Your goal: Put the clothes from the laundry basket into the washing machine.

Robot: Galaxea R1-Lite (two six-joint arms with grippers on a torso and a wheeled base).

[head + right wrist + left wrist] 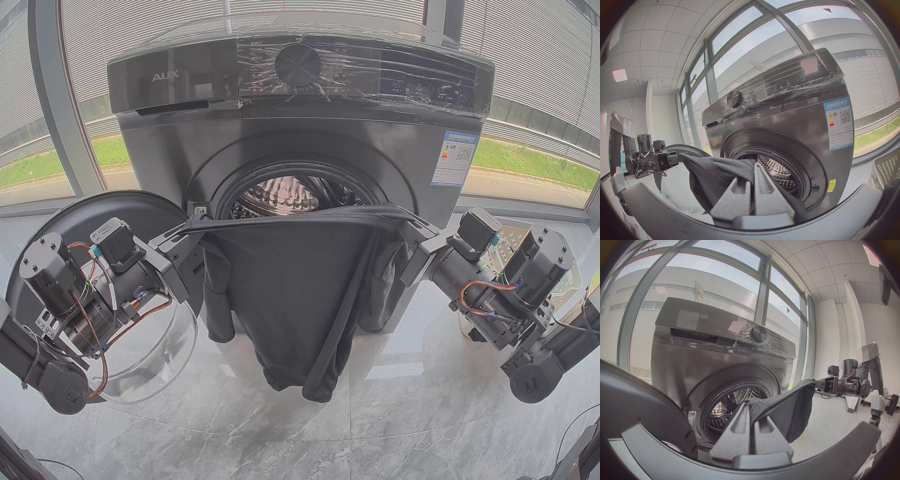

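Grey marbled floor tiles [281,437] lay nearest. Above them hung a black garment [294,294], its upper hem drawn taut between the two arms and its lower folds hanging loose. The left pincer [187,231] was closed tight on the left end of the hem, with ribbed fabric pinched between its fingers [737,424]. The right pincer [416,229] was likewise closed on the right end of the hem. The garment hung just in front of the washing machine [300,131], outside it, and covered the lower half of the round opening. The steel drum [281,192] showed above the hem. The machine's door [75,219] stood swung open to the left, behind the left arm. A pale perforated laundry basket [522,237] stood on the floor to the right of the machine, behind the right arm. Large windows [531,94] formed the far wall.
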